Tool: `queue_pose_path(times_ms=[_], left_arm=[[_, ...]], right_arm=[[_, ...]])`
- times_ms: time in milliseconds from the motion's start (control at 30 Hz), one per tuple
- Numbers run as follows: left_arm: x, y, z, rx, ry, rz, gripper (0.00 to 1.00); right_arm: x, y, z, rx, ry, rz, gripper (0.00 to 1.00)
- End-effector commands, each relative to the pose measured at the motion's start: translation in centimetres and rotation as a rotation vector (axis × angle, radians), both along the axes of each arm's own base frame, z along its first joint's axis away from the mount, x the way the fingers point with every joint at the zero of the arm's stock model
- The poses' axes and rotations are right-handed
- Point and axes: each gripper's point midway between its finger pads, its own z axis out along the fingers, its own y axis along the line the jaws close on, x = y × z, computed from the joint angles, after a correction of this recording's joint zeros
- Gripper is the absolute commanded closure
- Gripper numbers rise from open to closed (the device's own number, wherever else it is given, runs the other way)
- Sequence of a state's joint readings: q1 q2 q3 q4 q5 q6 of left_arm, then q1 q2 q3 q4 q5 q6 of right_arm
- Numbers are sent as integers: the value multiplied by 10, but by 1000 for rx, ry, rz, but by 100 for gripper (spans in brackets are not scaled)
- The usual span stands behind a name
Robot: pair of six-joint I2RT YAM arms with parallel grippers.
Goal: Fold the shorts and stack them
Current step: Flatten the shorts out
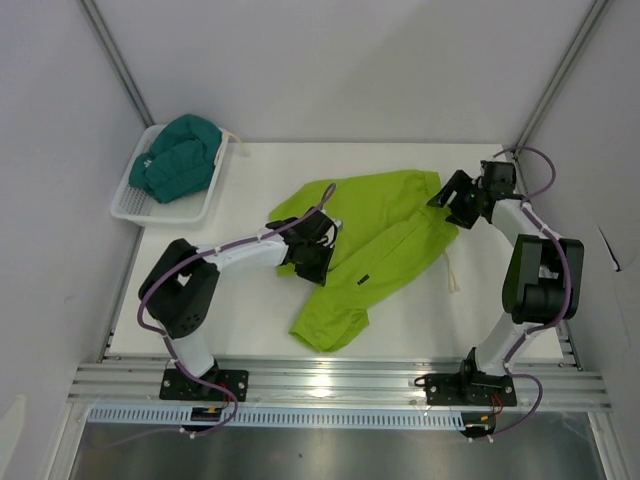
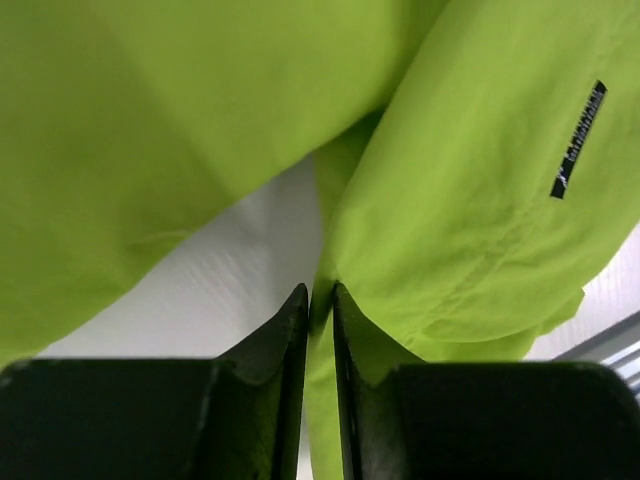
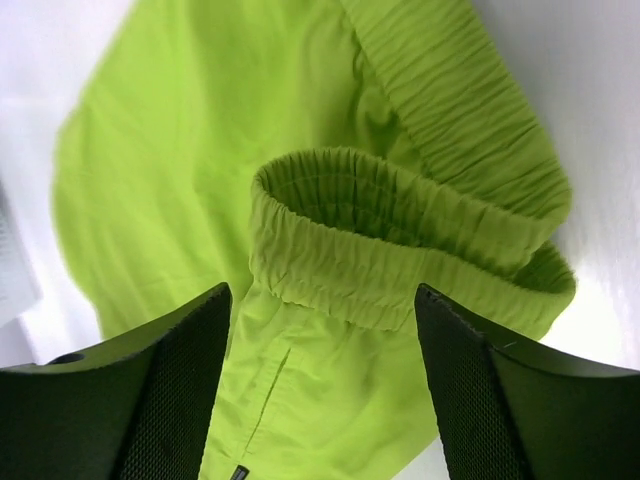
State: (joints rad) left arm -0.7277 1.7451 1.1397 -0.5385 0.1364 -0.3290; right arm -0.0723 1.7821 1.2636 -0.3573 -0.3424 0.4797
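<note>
The lime green shorts lie spread and rumpled on the white table, with the small dark logo on one leg. My left gripper is at their left edge, between the two legs. In the left wrist view it is shut on a thin fold of the green fabric. My right gripper is open just above the elastic waistband at the shorts' right end and holds nothing. The dark teal shorts lie bunched in the basket.
The white mesh basket stands at the back left corner. A cream cord lies on the table right of the green shorts. Grey walls close in the table on both sides, and a metal rail runs along the front.
</note>
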Motion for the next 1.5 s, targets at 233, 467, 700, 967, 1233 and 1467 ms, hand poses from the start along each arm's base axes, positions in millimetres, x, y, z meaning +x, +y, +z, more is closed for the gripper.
queue_pose_path(times_ms=[233,467,700,967,1233,1467], left_arm=[[45,15,16,68,-128,54,89],[33,17,40,-72,-124,123,67],[-10,10,57,-351,-102,192,44],[-52,37,70,-386,-99,203,36],[-80,44,63,-408,-43,171,36],[-104,60,55,-418,-27,195,35]], right_arm=[[36,3,59,137,-414,138,22],[39,5,41,134,-406,150,24],[43,5,26,149,-391,160,27],[33,10,5,174,-344,185,38],[11,13,5,207,-352,229,56],[-3,24,8,212,-388,276,51]])
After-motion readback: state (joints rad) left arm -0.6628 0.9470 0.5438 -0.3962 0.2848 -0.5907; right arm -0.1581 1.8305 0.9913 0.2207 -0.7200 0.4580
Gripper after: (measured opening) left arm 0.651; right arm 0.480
